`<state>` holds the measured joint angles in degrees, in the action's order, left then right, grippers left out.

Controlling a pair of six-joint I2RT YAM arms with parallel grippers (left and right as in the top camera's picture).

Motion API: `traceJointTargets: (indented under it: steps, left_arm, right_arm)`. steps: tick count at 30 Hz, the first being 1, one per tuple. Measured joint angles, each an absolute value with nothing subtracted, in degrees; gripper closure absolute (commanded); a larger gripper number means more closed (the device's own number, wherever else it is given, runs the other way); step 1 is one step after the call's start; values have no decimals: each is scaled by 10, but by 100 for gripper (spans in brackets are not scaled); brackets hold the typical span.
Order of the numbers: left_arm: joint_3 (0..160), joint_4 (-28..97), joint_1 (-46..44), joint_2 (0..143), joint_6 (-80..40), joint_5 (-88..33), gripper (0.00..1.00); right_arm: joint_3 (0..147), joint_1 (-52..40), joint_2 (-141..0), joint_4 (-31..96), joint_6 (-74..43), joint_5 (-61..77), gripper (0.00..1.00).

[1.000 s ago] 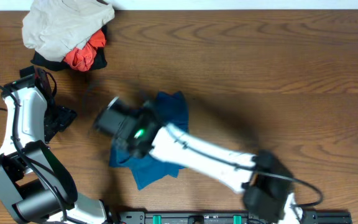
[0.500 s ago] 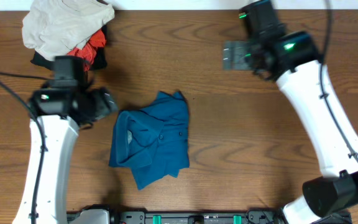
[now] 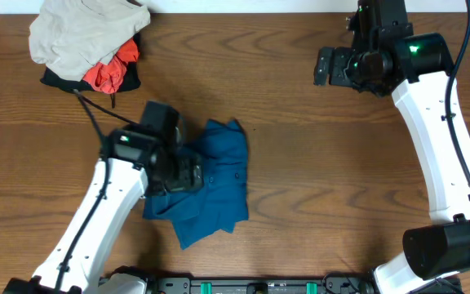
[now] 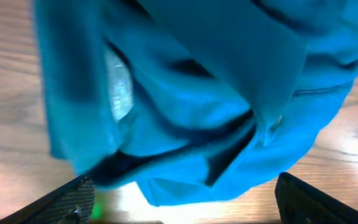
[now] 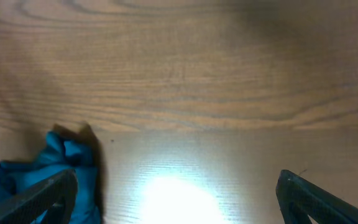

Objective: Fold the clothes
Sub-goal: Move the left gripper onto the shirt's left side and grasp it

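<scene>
Clothes (image 3: 223,167) loose on wooden table (image 3: 317,163)

overhead view evenly lit, sharp; left wrist view blurs the deep teal-blue cloth shirt (image 4: 229,74); white glare on the brown wooden table (image 5: 173,193).

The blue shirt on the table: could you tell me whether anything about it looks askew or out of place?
Yes. The blue shirt lies rumpled and skewed, its collar bunched, folds overlapping and a corner jutting out at its lower edge. The left gripper is over its collar side, jaws open.
</scene>
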<state>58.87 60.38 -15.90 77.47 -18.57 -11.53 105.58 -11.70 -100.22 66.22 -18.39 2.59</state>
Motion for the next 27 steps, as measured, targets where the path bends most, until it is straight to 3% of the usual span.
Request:
traceJointTargets:
  steps: [6, 17, 27]
  left_arm:
    - [530, 541, -154, 776, -185, -116, 7]
    - [519, 569, -124, 780, -244, -9, 7]
    - [440, 498, -105, 780, -245, -16, 7]
  right_arm:
    - [1056, -117, -1002, 662, -182, 30, 1]
    - [1056, -117, -1002, 667, -163, 30, 1]
    - [1056, -117, -1002, 675, -149, 30, 1]
